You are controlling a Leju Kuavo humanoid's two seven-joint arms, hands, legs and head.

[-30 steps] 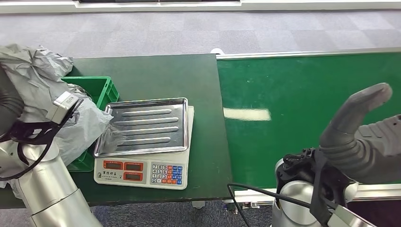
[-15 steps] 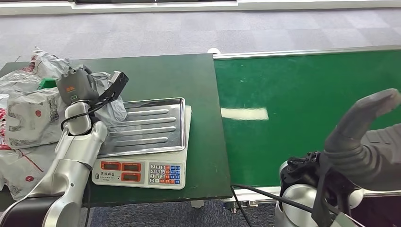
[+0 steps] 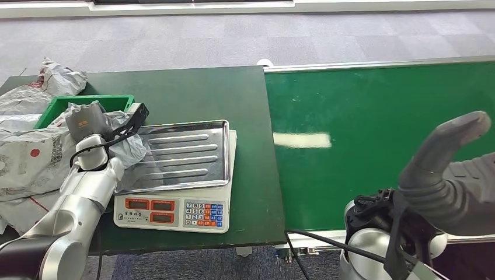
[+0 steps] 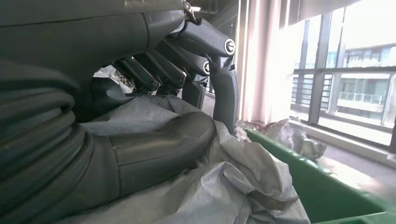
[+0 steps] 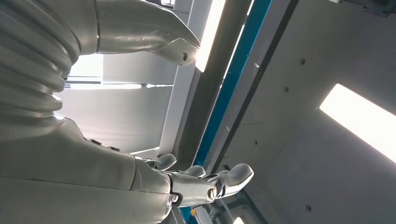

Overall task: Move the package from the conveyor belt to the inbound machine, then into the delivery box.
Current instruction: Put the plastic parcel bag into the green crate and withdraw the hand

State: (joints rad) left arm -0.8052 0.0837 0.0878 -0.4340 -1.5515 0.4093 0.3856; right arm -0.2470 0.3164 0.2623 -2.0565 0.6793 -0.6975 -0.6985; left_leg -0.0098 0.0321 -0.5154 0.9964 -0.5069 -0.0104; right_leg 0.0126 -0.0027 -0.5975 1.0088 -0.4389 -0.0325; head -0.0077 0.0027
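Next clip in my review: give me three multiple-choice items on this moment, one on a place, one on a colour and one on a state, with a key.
1. Where is the grey package?
A. mid conveyor belt
B. at the left edge of the scale's metal tray, under the left hand
C. on the floor

2. What colour is the delivery box?
A. green
B. blue
C. red

3. What is the right hand doing?
A. gripping a package
B. pressing scale keys
C. holding nothing, raised

Key: 1 B, the left hand grips it beside the metal tray; 2 A, its rim is green; 3 C, the right wrist view shows its fingers apart against the ceiling.
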